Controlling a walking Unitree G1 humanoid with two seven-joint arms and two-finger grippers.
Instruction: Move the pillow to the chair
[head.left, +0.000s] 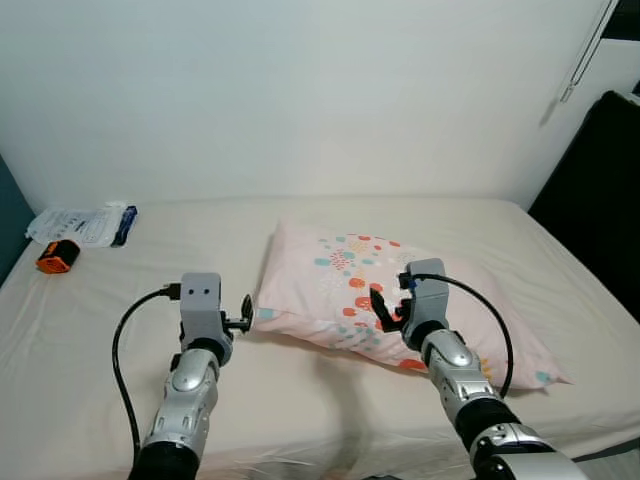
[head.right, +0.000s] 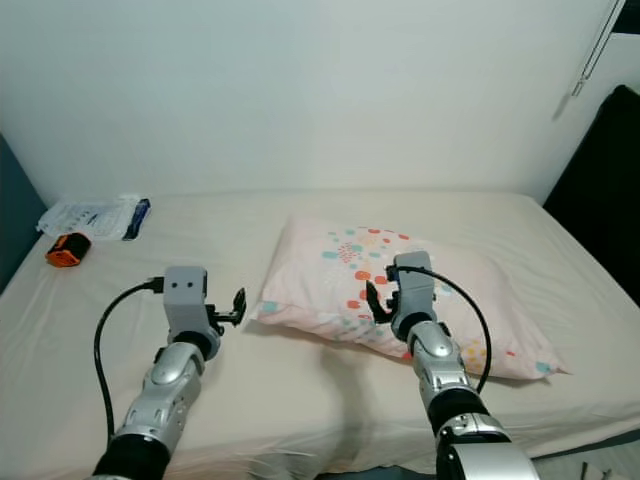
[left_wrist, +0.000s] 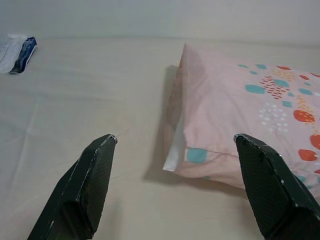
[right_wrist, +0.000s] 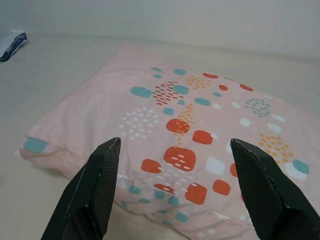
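A pink pillow (head.left: 340, 275) with red and teal dots lies flat on the cream bed (head.left: 150, 300), right of centre. My left gripper (head.left: 246, 316) is open and hovers just off the pillow's near left corner (left_wrist: 175, 162), above the sheet. My right gripper (head.left: 385, 312) is open too, poised over the pillow's near edge, its fingers (right_wrist: 95, 195) straddling the dotted cover (right_wrist: 185, 135). Neither gripper holds anything.
A white packet (head.left: 85, 224) and a small orange and black object (head.left: 57, 257) lie at the bed's far left. A white wall runs behind the bed. Something tall and black (head.left: 595, 200) stands beyond the bed's right side.
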